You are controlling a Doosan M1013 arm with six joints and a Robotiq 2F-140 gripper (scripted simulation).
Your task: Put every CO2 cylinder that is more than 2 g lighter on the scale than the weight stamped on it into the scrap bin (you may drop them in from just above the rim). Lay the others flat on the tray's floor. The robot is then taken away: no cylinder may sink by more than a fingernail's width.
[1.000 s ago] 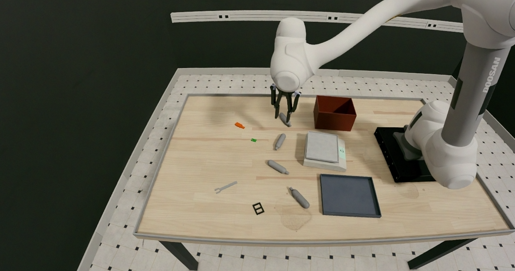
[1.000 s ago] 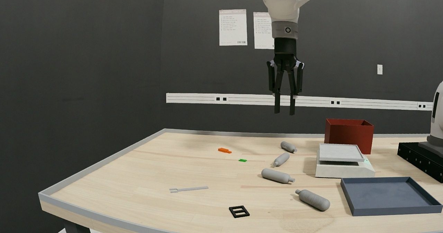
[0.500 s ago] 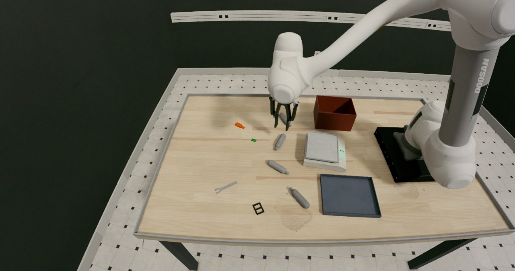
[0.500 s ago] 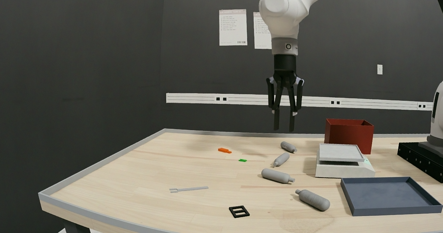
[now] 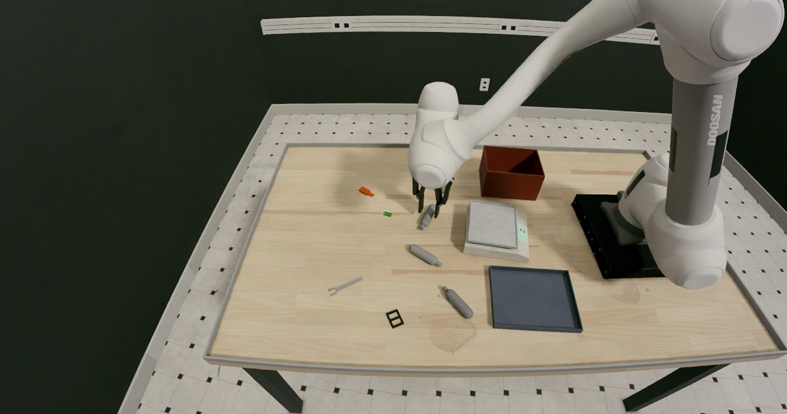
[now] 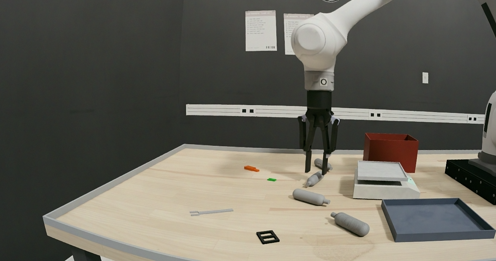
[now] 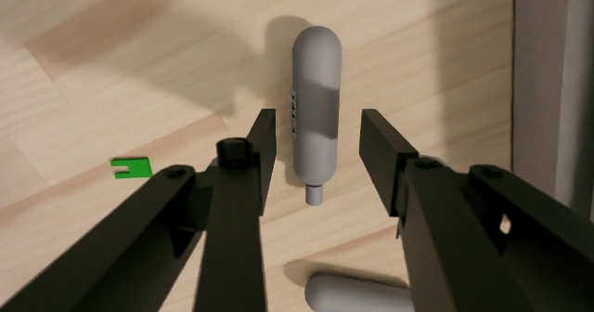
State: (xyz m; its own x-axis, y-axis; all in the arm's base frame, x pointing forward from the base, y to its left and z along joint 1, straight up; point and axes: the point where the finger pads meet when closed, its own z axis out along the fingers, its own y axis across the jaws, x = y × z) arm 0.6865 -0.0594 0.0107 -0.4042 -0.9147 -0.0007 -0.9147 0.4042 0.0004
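Note:
Several grey CO2 cylinders lie on the wooden table. My gripper (image 5: 430, 208) is down low over one cylinder (image 5: 425, 218), left of the scale (image 5: 495, 229). In the wrist view the fingers stand partly open on either side of this cylinder (image 7: 316, 112), with a gap on each side. Another cylinder (image 6: 321, 164) lies just behind the fingers. A third (image 5: 423, 254) lies nearer the front and shows at the bottom of the wrist view (image 7: 357, 293). A fourth (image 5: 457, 301) lies left of the dark tray (image 5: 533, 298). The red scrap bin (image 5: 510, 171) stands behind the scale.
A small green piece (image 5: 387, 213) and an orange piece (image 5: 366, 192) lie left of the gripper. A grey wrench (image 5: 345, 285) and a black frame (image 5: 393, 318) lie toward the front left. The robot's black base (image 5: 621, 235) stands at the right.

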